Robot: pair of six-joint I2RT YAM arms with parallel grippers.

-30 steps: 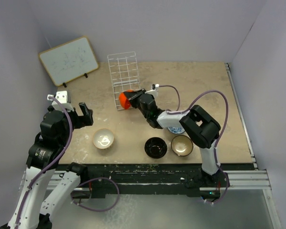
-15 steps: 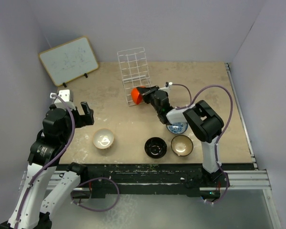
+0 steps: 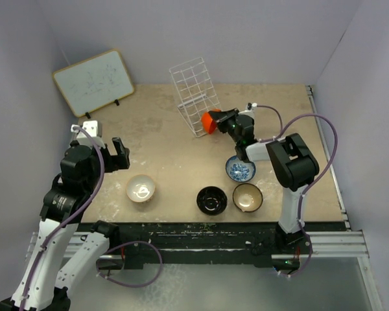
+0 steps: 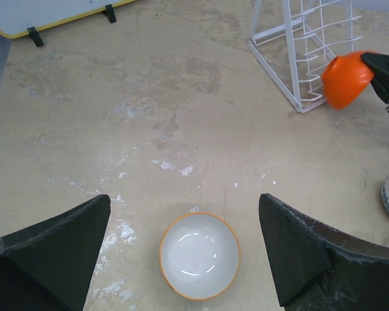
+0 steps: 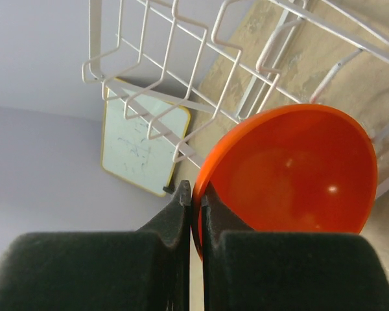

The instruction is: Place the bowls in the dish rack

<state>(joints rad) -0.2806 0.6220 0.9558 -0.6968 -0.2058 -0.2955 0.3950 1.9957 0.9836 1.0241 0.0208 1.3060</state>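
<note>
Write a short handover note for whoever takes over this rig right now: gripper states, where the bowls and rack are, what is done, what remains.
Left gripper: open, empty, above the cream-white bowl.
Right gripper: shut on the rim of the orange-red bowl, held at the lower edge of the dish rack, not seated in it.
On the table, near side: blue-and-white bowl, black bowl, brown bowl.
Done: no bowl loaded.
Left: all five bowls, starting with the orange-red one.
</note>
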